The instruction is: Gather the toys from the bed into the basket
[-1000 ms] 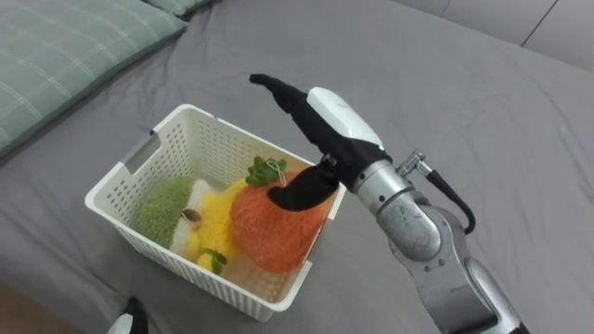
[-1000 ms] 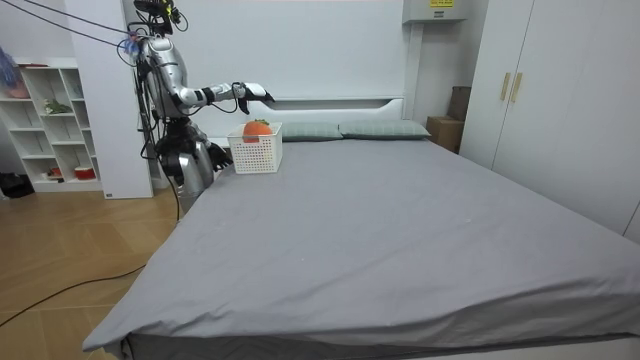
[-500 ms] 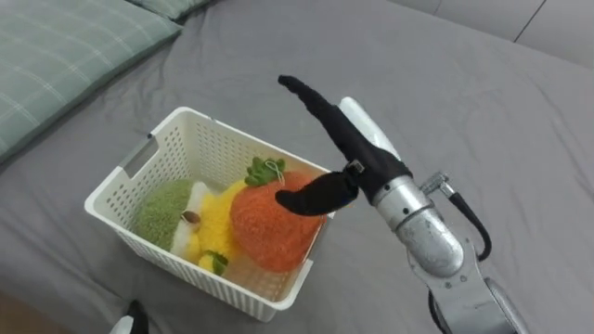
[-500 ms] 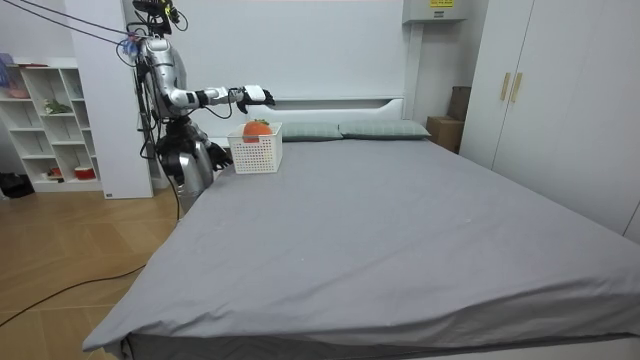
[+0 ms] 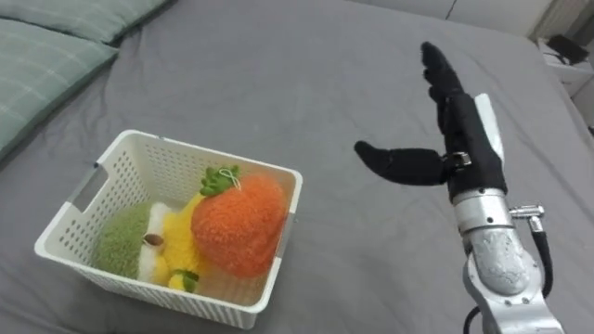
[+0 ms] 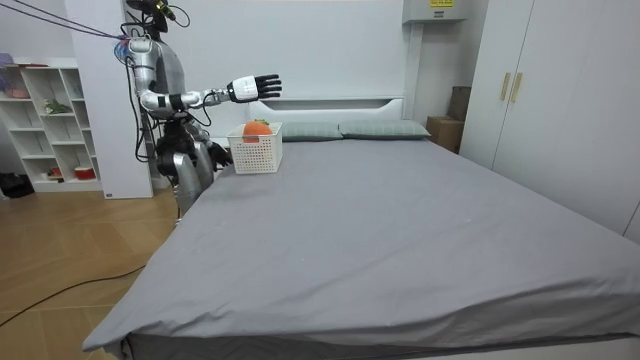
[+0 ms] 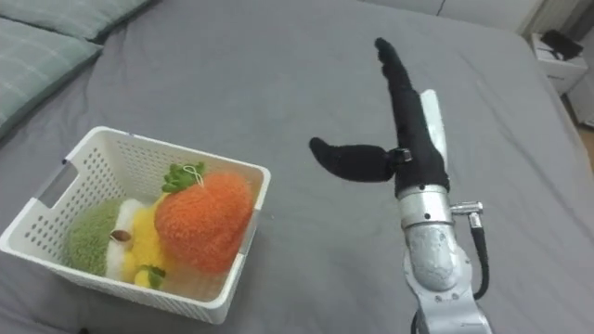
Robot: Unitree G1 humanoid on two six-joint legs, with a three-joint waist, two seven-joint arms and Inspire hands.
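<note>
Right hand (image 5: 461, 139): fingers straight and spread, empty, now lifted clear of the white basket (image 5: 167, 165), above the grey bedsheet (image 5: 306, 83).
Basket: orange plush toy (image 5: 237, 223) lies inside, released.

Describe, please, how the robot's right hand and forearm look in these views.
The right hand has slim black fingers and thumb, with a smooth white cover plate along its back. Below the wrist comes a rounded silver metal forearm with a small metal fitting at its side, from which a dark cable loops down along the arm.
</note>
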